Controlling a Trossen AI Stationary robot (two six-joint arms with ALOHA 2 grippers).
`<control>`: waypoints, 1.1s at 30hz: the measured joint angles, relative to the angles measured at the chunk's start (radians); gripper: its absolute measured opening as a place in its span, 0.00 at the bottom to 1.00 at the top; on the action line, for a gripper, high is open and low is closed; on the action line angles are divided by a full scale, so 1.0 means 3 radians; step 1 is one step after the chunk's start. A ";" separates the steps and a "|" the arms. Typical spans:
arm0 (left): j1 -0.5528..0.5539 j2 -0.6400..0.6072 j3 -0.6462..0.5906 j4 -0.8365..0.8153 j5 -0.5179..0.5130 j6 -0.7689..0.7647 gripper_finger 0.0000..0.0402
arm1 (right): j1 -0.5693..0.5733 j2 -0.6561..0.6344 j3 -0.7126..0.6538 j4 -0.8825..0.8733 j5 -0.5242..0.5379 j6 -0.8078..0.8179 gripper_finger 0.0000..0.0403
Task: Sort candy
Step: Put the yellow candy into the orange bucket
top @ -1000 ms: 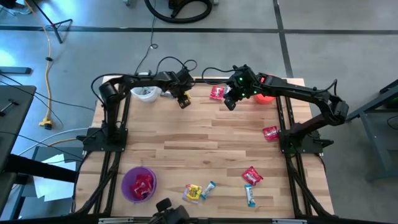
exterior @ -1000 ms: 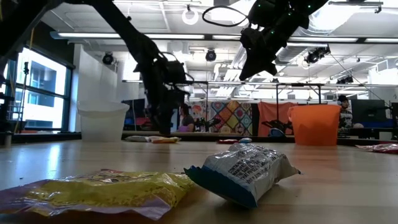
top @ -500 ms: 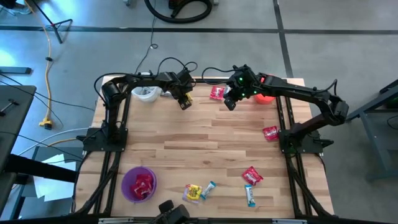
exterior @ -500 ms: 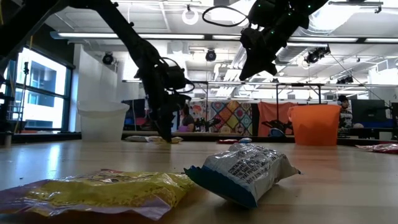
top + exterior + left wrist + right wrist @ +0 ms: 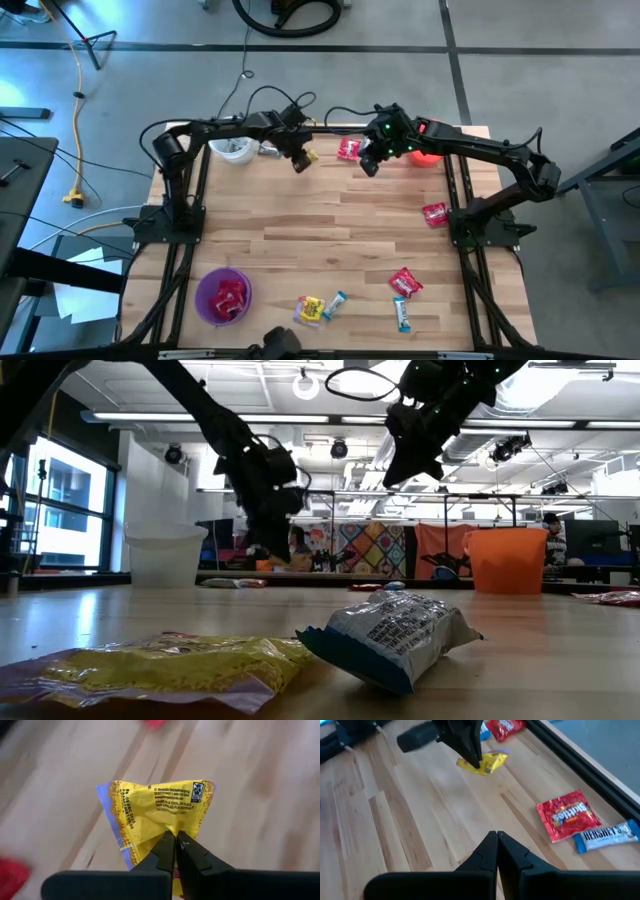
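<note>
Candy is spread over your wooden table (image 5: pixel 330 215), and one piece is already off it. Your left gripper (image 5: pixel 301 161) is at about 11 o'clock of the table in the high view, and its fingers (image 5: pixel 167 851) are pinched tight on a yellow candy packet (image 5: pixel 160 810). In the left wrist view you see the packet crumpled at the place where the tips bite it, and the wood is under it. In the low view this packet hangs above the table surface, not touching it.

Your right gripper (image 5: pixel 368 166) is at about 12 o'clock, lifted above the table, its fingers (image 5: pixel 492 852) pressed together with nothing between them. Just beside it, at the far edge, lie a red Skittles bag (image 5: pixel 568 815) and a blue Hershey's bar (image 5: pixel 605 836), touching each other.

At 3 o'clock you have one red packet (image 5: pixel 434 213). Near 5 o'clock there are another red packet (image 5: pixel 405 282) and a light-blue one (image 5: pixel 401 314). At 6 o'clock a yellow packet (image 5: pixel 311 309) lies with a light-blue packet (image 5: pixel 338 302) just beside it.

The purple bucket (image 5: pixel 223 296) at 7 o'clock holds red candy. The white bucket (image 5: pixel 233 149) is at 10 o'clock and the orange bucket (image 5: pixel 427 152) at 1 o'clock.
</note>
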 joint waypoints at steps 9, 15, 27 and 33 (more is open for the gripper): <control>0.0024 -0.0357 0.0005 0.0272 0.0307 -0.0315 0.00 | 0.0025 0.0000 0.0001 0.0235 -0.0031 0.0058 0.00; 0.0024 -0.0479 0.0005 0.0372 0.0493 -0.0435 0.00 | 0.0108 0.0000 0.0001 0.0400 -0.0031 0.0116 0.00; -0.0312 -0.0689 0.0006 0.1297 -0.0010 -0.0931 0.00 | 0.0261 0.0000 0.0001 0.1281 0.0585 0.1536 0.29; -0.0530 -0.0710 0.0006 0.1726 -0.0290 -0.1154 0.00 | 0.0272 0.0000 0.0001 0.1461 0.0866 0.1943 0.50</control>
